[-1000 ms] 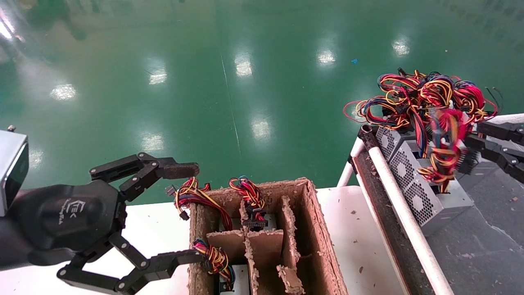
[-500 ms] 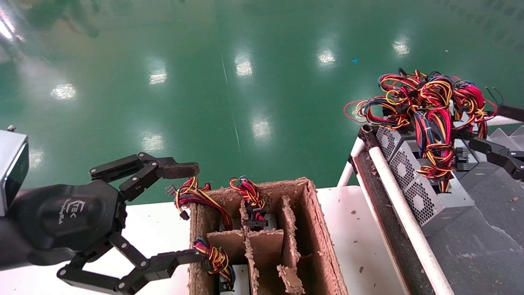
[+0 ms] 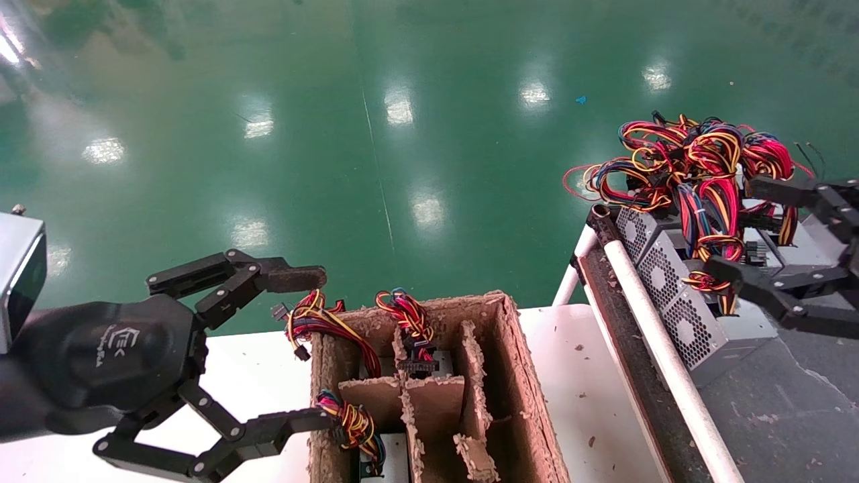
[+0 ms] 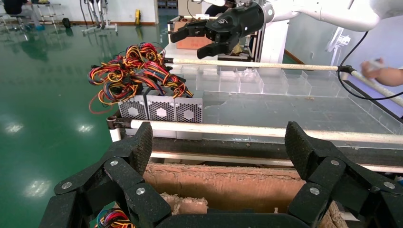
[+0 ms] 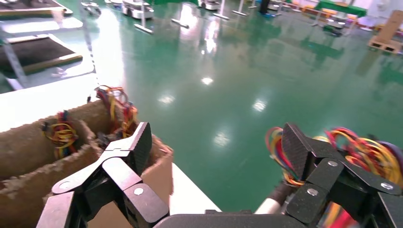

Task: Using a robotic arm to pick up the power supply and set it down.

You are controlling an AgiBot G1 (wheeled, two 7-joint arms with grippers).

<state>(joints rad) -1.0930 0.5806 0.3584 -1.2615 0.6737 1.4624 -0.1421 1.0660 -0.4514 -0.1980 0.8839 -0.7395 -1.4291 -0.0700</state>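
Note:
Three grey power supplies (image 3: 671, 302) with honeycomb grilles stand in a row on the dark bench at the right. Their red, yellow and blue wires (image 3: 698, 161) are piled on top. My right gripper (image 3: 738, 228) hangs open just over the nearer boxes, one finger by the wire loops, holding nothing. The left wrist view shows the same row (image 4: 161, 110) with the right gripper (image 4: 190, 42) above it. In the right wrist view its open fingers (image 5: 216, 147) frame green floor, with wires (image 5: 366, 152) beside one fingertip. My left gripper (image 3: 309, 349) is parked open against the cardboard box, also seen in the left wrist view (image 4: 218, 152).
A worn cardboard box (image 3: 517, 376) with dividers stands on the white table (image 3: 584, 389); wired units sit in its left cells. A white rail (image 3: 658, 349) runs along the bench's near edge. Green floor lies beyond. A person's hand (image 4: 385, 73) shows far off behind the bench.
The swinging wire bundle on the nearest supply has settled. My right gripper drew back, then came in over the row with its jaws spread wide. The left arm has not moved.

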